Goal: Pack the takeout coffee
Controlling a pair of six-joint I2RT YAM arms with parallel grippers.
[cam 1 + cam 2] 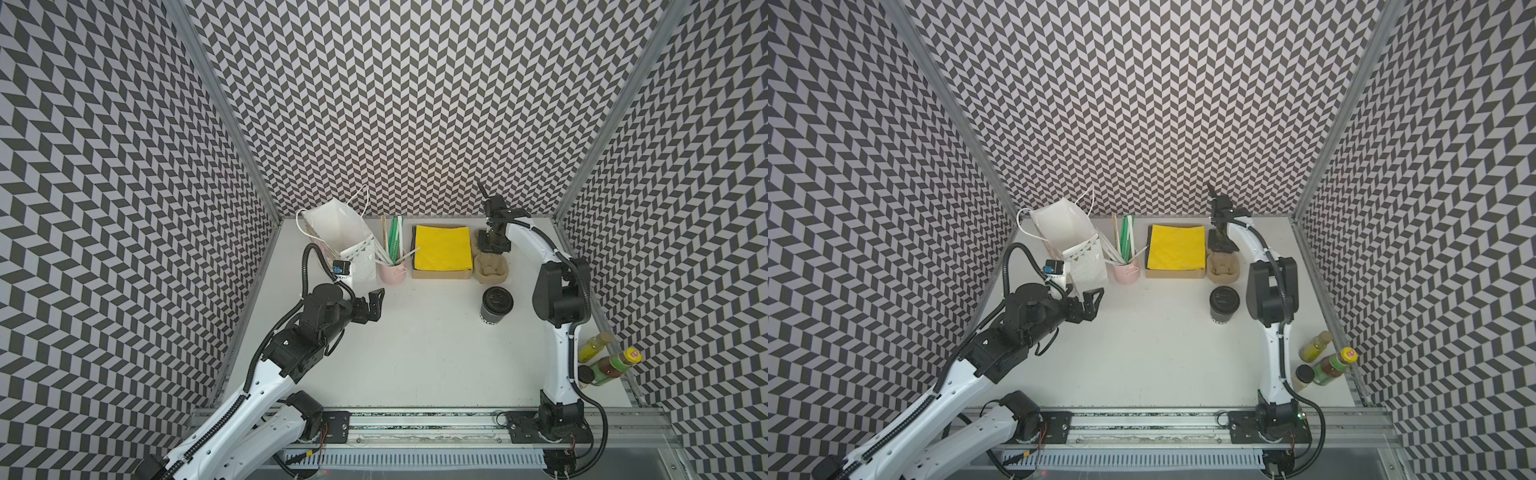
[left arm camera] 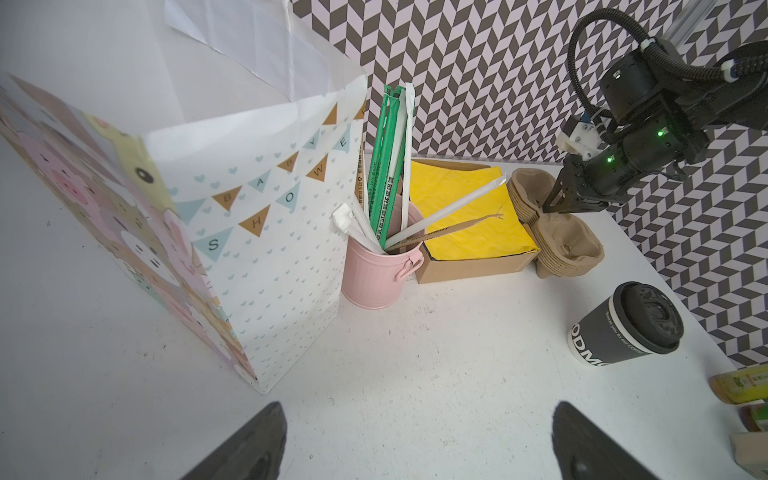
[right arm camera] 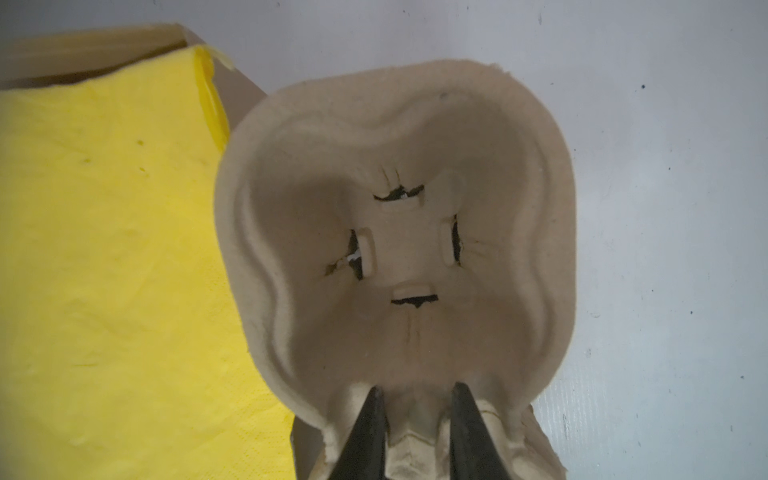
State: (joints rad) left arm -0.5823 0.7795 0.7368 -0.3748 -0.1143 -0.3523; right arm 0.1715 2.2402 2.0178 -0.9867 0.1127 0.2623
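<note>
The right gripper (image 3: 417, 390) has its jaws pinched on the rim of the top pulp cup holder (image 3: 407, 249). Best to lift straight and gently, so those beneath stay put. The takeout coffee (image 1: 496, 305) stands lidded on the tabletop (image 1: 415, 353), just beside the holders. The left gripper (image 2: 417, 407) hangs wide open near the paper bag (image 2: 270, 249).

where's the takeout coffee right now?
In both top views the takeout coffee stands upright on the right side of the table, just in front of the pulp cup carriers.
</note>
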